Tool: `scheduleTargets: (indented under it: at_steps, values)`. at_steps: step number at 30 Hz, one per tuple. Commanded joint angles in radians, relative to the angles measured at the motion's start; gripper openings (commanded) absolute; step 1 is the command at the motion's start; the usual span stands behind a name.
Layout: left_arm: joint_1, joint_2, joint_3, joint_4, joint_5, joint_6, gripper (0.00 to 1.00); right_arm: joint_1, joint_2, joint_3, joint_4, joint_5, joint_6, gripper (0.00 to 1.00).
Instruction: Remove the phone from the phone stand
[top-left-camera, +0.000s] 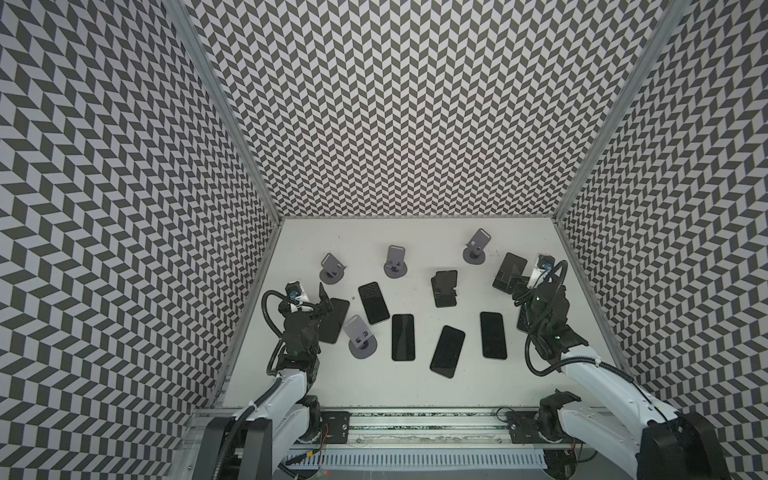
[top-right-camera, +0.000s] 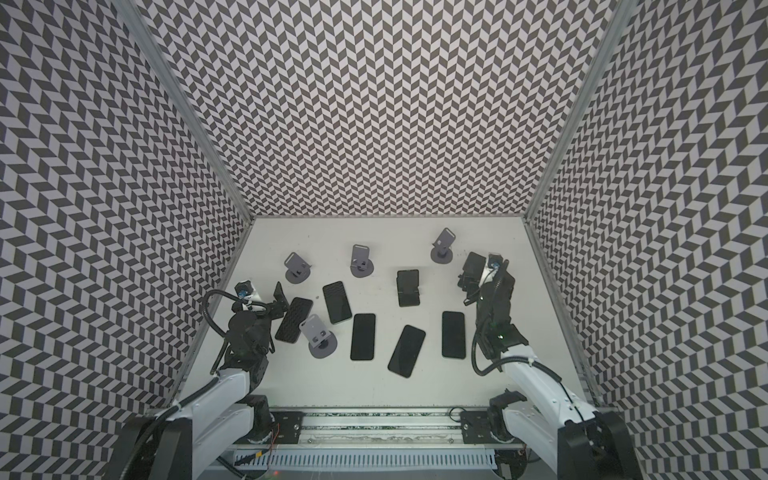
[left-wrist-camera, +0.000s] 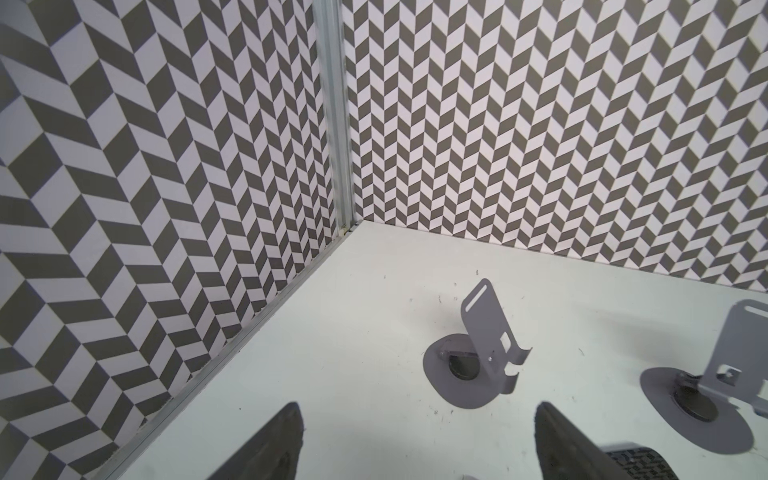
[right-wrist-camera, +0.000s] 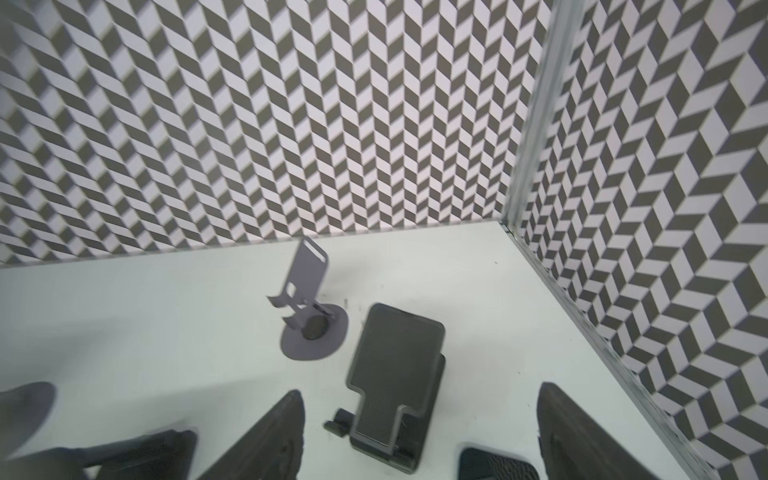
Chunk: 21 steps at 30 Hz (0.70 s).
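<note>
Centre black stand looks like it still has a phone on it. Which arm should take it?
Right. In both top views the right gripper, jaws open, sits nearer the centre black stand than the left gripper, which would have to cross a flat phone. The phone on it is probable, not certain.

Grey stands (top-left-camera: 395, 254), black phones (top-left-camera: 403, 336), chevron walls (top-left-camera: 415, 104).

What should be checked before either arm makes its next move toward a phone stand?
1. Left pincer open, empty: ok.
2. Right pincer open, empty: ok.
3. Black stand by right pincer holds no phone: ok.
4. Grey stand ahead of left pincer holds no phone: ok.
5. Middle black stand holds no phone: cannot tell.
6. Textured-back phone by left pincer lies flat: ok.
</note>
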<state>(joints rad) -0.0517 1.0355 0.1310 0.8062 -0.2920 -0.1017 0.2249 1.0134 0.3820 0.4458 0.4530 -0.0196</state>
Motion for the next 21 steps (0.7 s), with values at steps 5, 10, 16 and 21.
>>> scheduleTargets:
  at_steps: [5,10,16,21]
  values:
    - [0.005,0.182,-0.039,0.399,0.037,0.002,0.87,-0.057,0.13,-0.113,0.476,-0.176,-0.073,0.83]
    - [0.001,0.267,0.002,0.411,0.166,0.076,0.88,-0.07,0.247,-0.153,0.682,-0.269,-0.069,0.83]
    - [0.006,0.366,-0.035,0.609,0.186,0.12,0.89,-0.103,0.39,-0.236,0.881,-0.304,-0.053,0.82]
    - [0.006,0.499,-0.045,0.744,0.213,0.133,0.91,-0.162,0.467,-0.285,1.025,-0.376,-0.012,0.82]
